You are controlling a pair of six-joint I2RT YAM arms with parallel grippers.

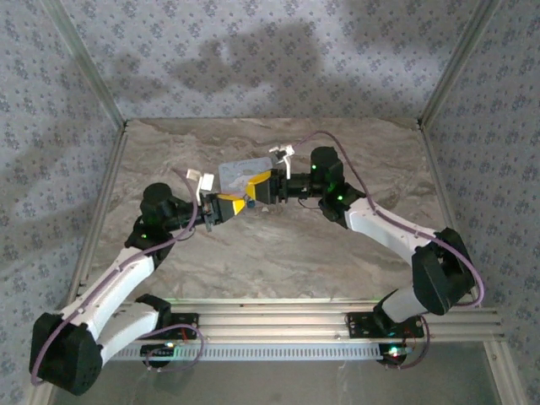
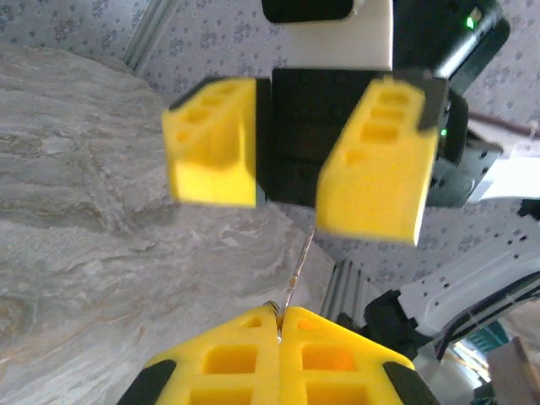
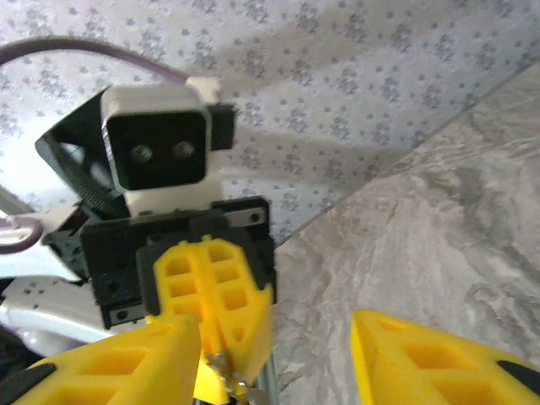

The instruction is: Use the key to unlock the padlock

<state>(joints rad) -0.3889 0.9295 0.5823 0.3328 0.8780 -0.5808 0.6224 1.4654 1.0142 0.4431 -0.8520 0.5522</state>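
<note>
With my left claw (image 2: 278,315) pinching only the end of the thin key (image 2: 298,268) and my right claw (image 2: 287,179) spread just beside it, a brush between us could twist it loose.

Thin metal key (image 2: 297,270), edge-on, near-upright

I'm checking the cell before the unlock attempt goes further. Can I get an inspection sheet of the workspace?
Surface: marbled grey table.
Job's things: thin metal key in the left gripper; padlock not made out.
Clutter: flat pale grey sheet or pouch on the table beyond the grippers.
Grippers: left gripper shut on the key; right gripper open, facing it.
Cables: purple cable along each arm.
Surroundings: patterned walls, aluminium frame.
</note>
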